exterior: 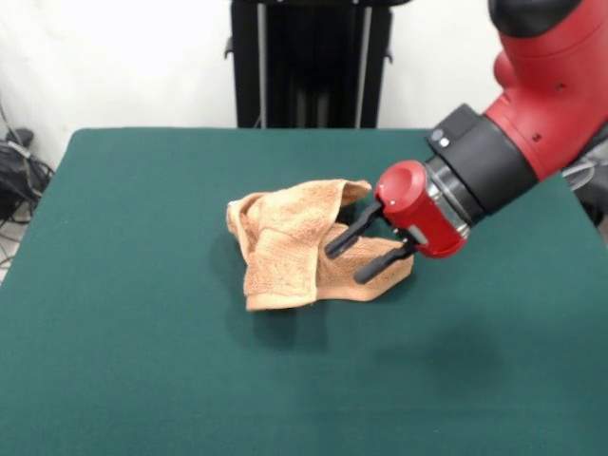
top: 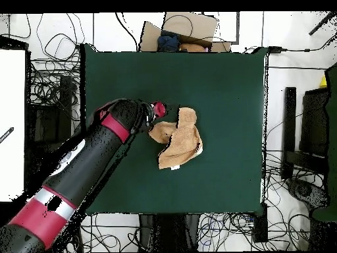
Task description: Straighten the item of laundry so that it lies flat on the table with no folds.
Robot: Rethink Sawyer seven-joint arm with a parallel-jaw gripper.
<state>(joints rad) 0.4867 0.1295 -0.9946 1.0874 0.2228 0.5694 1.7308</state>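
Orange-tan towel (exterior: 290,249) lies crumpled on the table (exterior: 133,313); claw (exterior: 356,258) spread, fingers over its edge; tag unreadable.

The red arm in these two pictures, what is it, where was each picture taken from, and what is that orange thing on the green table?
The red and black arm is a robot arm that stands at the far side of the table. At its end is a gripper, two black fingers that work like a simple hand.

One picture is taken from across the table, facing the robot. The other looks straight down from above, with the robot's base at the bottom, so the sides are swapped between them.

On the green table lies one orange-tan towel, crumpled and folded over itself, not flat. Seen from above, a small white tag shows at its edge.

The gripper's fingers are spread apart at the towel's edge. They look open, and nothing is lifted.
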